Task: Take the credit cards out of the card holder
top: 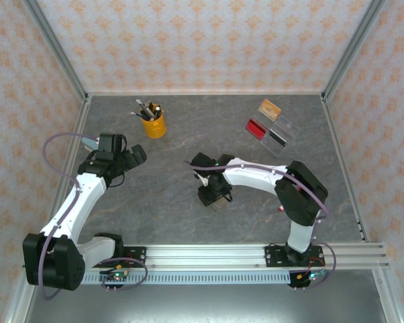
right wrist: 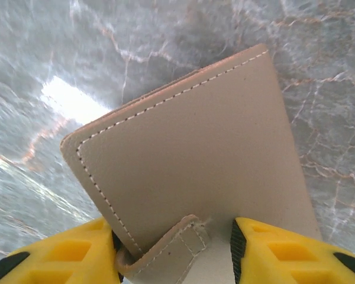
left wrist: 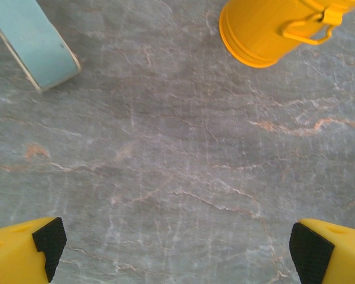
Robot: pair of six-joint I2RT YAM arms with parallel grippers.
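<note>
Right wrist: card holder lies skewed, far corner upper right; right claw astride it, grip unclear

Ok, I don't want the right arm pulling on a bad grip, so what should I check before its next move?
1. Card holder within the right gripper: ok, its near edge sits inside the gripper.
2. Firm grip on the card holder: cannot tell; contact on one side is unclear.
3. Cards remaining inside: cannot tell, the card holder is folded closed.
4. Left gripper open and empty: ok.
5. Yellow pen cup clear of the right arm: ok.
6. Red card, black card and tan-orange card in the clear tray: ok, at the far right.
</note>
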